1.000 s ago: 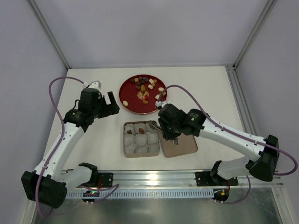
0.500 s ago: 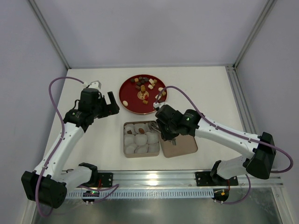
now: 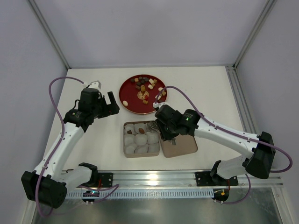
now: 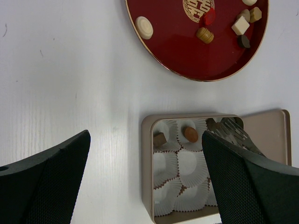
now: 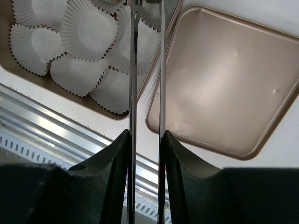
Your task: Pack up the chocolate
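Most chocolate (image 3: 142,87) lies on the red plate (image 3: 127,99), at 12 o'clock from the box (image 3: 124,150); a few pieces sit in its paper cups (image 4: 191,163). The right tool (image 5: 145,135) clamps thin tongs (image 5: 161,70) over the box. The left tool (image 4: 145,136) gapes wide, empty, above the desk (image 3: 210,91).

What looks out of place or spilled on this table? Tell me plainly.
Nothing looks spilled or damaged: the candies that show are on the plate or in the box. Only the lid looks askew, lying flat beside the box and turned at an angle to it.
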You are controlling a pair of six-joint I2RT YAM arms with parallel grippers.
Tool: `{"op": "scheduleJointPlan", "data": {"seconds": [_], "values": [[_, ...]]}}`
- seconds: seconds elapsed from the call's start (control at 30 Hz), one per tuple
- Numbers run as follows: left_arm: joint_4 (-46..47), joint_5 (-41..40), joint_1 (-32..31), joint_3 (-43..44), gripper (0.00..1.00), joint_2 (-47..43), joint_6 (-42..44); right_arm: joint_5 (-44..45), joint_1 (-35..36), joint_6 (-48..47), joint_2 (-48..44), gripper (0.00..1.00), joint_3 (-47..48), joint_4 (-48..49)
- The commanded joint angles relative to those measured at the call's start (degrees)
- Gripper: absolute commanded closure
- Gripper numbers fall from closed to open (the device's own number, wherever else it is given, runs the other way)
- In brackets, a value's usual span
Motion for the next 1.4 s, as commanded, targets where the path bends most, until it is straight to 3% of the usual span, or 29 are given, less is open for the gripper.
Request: {"op": "scheduleJointPlan", "data": {"seconds": [0.0, 0.37, 0.57, 0.93, 1.37], "values": [[1.8, 0.5, 0.4, -0.3, 0.00, -0.3, -0.5, 1.2, 0.4, 0.5, -0.4, 0.64, 1.5, 1.1], [1.8, 0.5, 0.5, -0.2, 0.00, -0.3, -0.4, 0.9, 0.2, -1.5, -2.8, 0.62, 6.7, -1.5], [1.9, 0.6, 0.5, -0.1, 0.00, -0.3, -0.4, 0.0, -5.0, -6.0, -1.3, 0.61, 11.7, -1.9], [1.8, 0.5, 0.5, -0.2, 0.00, -0.1, -0.3, -3.2, -20.6, -16.4, 14.7, 0.61, 28.1, -2.1], [1.8, 0.6, 0.5, -0.3, 0.00, 0.2, -0.3, -3.6, -24.3, -20.8, 25.6, 0.58, 34.1, -2.3]]}}
